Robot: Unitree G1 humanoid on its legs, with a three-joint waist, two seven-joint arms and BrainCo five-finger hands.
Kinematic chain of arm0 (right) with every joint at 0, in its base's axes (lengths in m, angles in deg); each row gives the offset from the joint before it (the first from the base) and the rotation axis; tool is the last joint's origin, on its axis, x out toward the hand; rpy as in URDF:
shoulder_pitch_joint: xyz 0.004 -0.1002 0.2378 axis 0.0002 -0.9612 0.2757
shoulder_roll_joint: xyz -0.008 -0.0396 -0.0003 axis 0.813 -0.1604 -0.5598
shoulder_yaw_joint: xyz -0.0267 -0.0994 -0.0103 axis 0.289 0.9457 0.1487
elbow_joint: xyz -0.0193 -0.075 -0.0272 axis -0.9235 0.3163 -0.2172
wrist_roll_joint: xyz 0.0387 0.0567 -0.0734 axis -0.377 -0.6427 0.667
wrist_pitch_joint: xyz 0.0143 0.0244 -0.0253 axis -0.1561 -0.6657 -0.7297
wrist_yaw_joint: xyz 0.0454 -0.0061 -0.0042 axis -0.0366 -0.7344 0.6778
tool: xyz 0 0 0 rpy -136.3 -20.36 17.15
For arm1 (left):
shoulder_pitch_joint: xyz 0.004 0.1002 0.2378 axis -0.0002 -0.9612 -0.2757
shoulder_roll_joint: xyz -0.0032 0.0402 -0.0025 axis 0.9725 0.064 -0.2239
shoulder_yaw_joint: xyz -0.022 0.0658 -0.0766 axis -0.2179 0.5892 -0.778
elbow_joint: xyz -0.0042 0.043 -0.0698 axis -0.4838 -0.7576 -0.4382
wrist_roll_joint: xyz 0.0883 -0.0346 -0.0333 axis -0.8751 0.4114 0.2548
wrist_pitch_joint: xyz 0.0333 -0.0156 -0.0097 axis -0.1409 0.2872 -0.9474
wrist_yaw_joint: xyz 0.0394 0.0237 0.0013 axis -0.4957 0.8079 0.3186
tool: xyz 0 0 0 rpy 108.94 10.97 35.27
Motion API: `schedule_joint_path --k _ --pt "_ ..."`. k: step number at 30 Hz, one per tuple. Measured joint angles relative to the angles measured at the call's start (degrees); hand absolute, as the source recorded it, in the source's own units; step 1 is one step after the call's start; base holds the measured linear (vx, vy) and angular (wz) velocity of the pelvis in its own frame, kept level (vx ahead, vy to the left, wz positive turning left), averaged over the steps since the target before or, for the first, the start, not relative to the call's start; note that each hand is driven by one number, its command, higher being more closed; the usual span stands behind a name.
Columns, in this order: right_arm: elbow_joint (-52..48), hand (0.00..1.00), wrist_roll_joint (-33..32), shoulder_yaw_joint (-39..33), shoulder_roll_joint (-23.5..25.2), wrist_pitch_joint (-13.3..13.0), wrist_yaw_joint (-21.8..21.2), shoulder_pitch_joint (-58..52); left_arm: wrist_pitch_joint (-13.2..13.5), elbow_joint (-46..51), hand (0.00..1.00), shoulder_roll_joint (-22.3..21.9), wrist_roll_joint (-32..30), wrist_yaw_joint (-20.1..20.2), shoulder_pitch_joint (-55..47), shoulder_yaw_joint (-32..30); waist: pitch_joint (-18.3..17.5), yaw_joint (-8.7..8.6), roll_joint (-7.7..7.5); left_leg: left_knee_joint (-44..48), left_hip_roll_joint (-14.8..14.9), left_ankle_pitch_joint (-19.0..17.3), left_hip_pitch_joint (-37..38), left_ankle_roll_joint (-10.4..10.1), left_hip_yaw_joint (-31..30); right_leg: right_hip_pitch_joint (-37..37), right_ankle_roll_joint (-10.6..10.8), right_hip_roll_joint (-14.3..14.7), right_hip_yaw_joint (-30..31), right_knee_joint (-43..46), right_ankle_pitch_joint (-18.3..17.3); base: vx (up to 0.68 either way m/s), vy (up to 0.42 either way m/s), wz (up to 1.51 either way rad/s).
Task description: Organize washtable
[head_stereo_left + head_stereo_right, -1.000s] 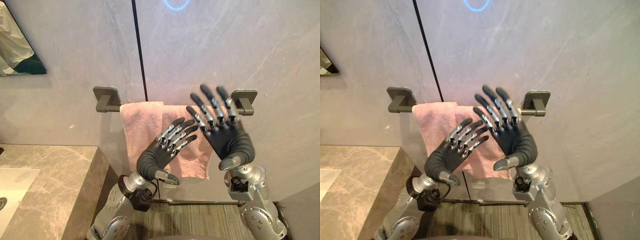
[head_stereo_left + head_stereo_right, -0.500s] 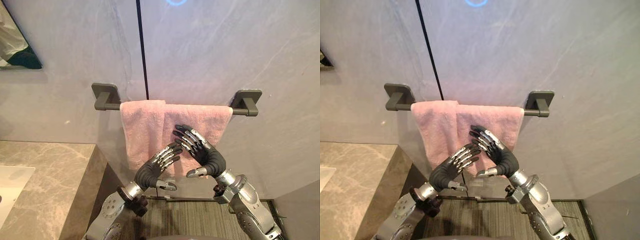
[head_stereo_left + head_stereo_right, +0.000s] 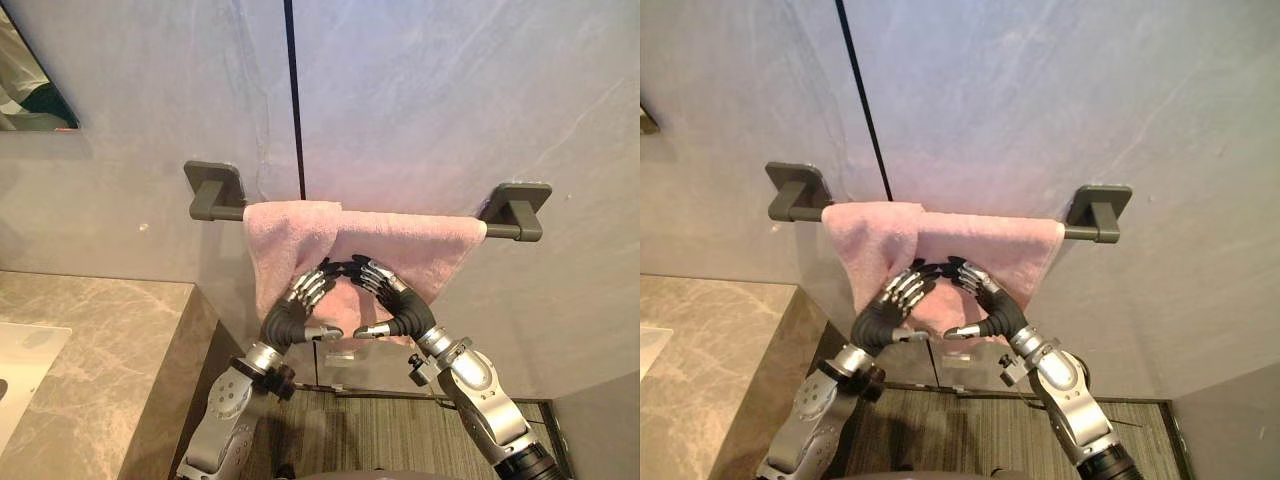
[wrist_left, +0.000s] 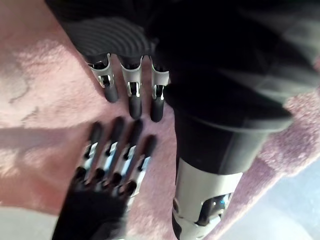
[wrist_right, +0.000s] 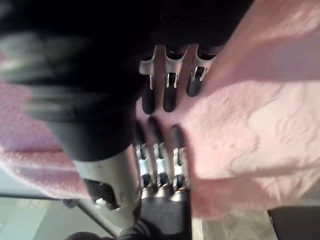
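Wall: a grey stone-look wall takes up most of the frame, with a black vertical seam running down from the top centre.

Fixture: a dark grey metal towel bar is mounted across mid frame on two square brackets.

Task item: a pink terry towel hangs over the bar, from just right of the left bracket to the right bracket. Its left part is folded thicker.

Hands: the left hand and right hand lie against the towel's front at frame centre. Their fingers are extended and slightly arched, with the tips nearly meeting and the thumbs pointing toward each other below. Neither pinches the cloth.

Surroundings:
- Lower left: a veined brown-grey marble countertop with a white basin edge.
- Upper left: a mirror corner.
- Bottom: a striped wood-grain floor.
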Motion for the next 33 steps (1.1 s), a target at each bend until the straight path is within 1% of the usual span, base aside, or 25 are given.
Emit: schedule_joint_path --k 4,7,8,14,16,21,25,27,33 --pt "0.5 0.0 1.22 -1.76 0.31 0.4 0.85 0.0 0.8 -0.68 0.0 -0.48 -0.58 -0.69 0.43 -1.67 -0.04 -0.19 0.07 0.0 -0.01 0.03 0.09 0.02 -0.03 0.11 0.0 -0.01 -0.01 0.0 0.0 -0.01 -0.007 0.01" --pt "0.5 0.0 2.2 -4.06 1.5 0.4 1.42 0.04 1.37 -2.45 0.0 -1.32 -0.95 -1.67 0.89 -1.92 -0.06 -0.18 0.1 0.0 -0.03 0.12 0.26 0.05 -0.14 0.31 0.0 -0.03 -0.02 0.0 0.0 -0.04 -0.012 0.02" --pt "0.5 0.0 2.24 -5.01 2.09 0.4 1.97 0.04 1.46 -2.99 0.0 -1.59 -1.95 -1.77 1.28 -2.17 -0.06 -0.19 0.1 -0.01 -0.05 0.21 0.33 0.05 -0.33 0.45 0.0 -0.05 -0.01 0.0 0.0 -0.04 -0.013 0.05" --pt "0.5 0.0 2.75 -8.27 3.54 0.4 2.16 0.29 1.63 -4.94 0.0 -2.55 -2.7 -2.09 1.57 -5.65 -0.08 -0.24 0.13 -0.01 -0.07 0.45 0.43 0.05 -0.63 0.57 -0.01 -0.05 -0.07 -0.01 0.02 -0.05 -0.014 0.03" --pt "0.5 0.0 2.8 -9.69 4.34 0.4 2.18 0.31 1.76 -5.53 0.0 -2.62 -2.69 -2.87 1.57 -6.87 -0.13 -0.24 0.16 -0.02 -0.09 0.47 0.4 0.05 -0.64 0.29 -0.01 -0.06 -0.03 -0.04 0.03 -0.05 -0.012 0.0" --pt "0.5 0.0 3.25 -10.8 5.11 0.38 2.18 0.28 1.76 -6.14 0.0 -2.74 -2.69 -3.21 1.54 -8.82 -0.18 -0.32 0.11 -0.01 -0.11 0.5 0.31 0.06 -0.63 0.21 0.0 -0.07 0.01 -0.07 0.08 -0.01 -0.002 0.0" --pt "0.5 0.0 3.91 -12.72 6.96 0.37 2.18 0.07 1.76 -6.15 0.0 -4.66 -2.69 -3.27 1.39 -10.67 -0.18 -0.32 0.11 -0.01 -0.21 0.6 0.3 0.17 -0.64 0.23 0.09 -0.17 0.0 -0.09 0.21 0.0 0.0 0.0" --pt "0.5 0.0 3.92 -14.51 7.89 0.35 2.22 -0.03 1.77 -6.14 0.0 -4.88 -2.7 -3.28 0.83 -11.27 -0.18 -0.32 0.1 -0.02 -0.34 0.7 0.3 0.27 -0.68 0.28 0.2 -0.3 -0.02 -0.12 0.36 0.0 0.0 0.0" --pt "0.5 0.0 3.89 -20.32 9.96 -0.07 4.61 -1.17 1.86 -6.13 0.0 -5.95 -2.74 -3.35 -2.28 -14.81 -0.29 -0.24 -0.05 -0.03 -0.67 0.85 0.28 0.5 -0.81 0.36 0.47 -0.65 -0.08 -0.21 0.62 0.0 0.0 0.0"
